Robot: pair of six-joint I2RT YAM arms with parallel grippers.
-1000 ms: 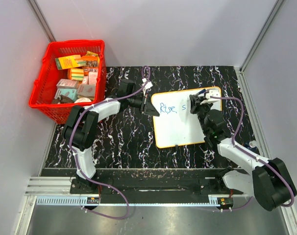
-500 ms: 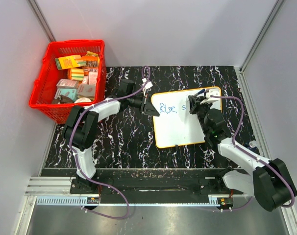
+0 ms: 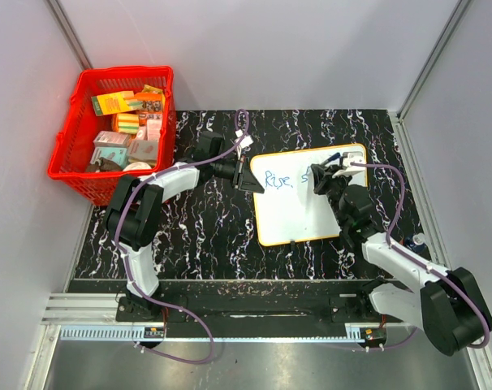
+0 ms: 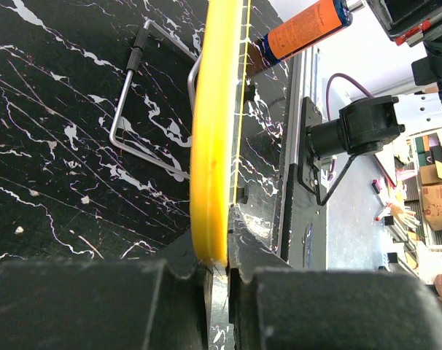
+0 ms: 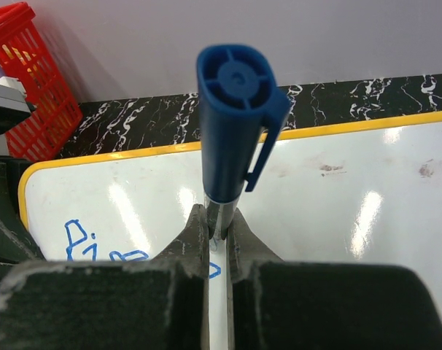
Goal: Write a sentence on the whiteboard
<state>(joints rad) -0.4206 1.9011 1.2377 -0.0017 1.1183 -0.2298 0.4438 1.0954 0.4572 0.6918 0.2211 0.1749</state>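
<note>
The whiteboard (image 3: 299,213) is propped at a slant above the dark marbled table, white with a yellow rim (image 4: 210,146). My left gripper (image 3: 248,177) is shut on its left rim (image 5: 22,191); the rim sits edge-on between the jaws (image 4: 219,264). Blue writing, the sentence (image 3: 278,180), reads "Rise." with a further stroke to its right. My right gripper (image 3: 321,178) is shut on a blue-capped marker (image 5: 232,138), held upright over the board surface (image 5: 338,197) just right of the writing (image 5: 86,244). The marker's tip is hidden behind the fingers.
A red basket (image 3: 77,162) full of small boxes stands at the back left, off the table mat. A metal wire stand (image 4: 137,124) shows beside the board in the left wrist view. An orange cylinder (image 4: 305,30) lies beyond the board's far end there.
The right gripper with the marker has shifted slightly on the board near the stroke after "Rise."; the left gripper has stayed clamped on the rim.
</note>
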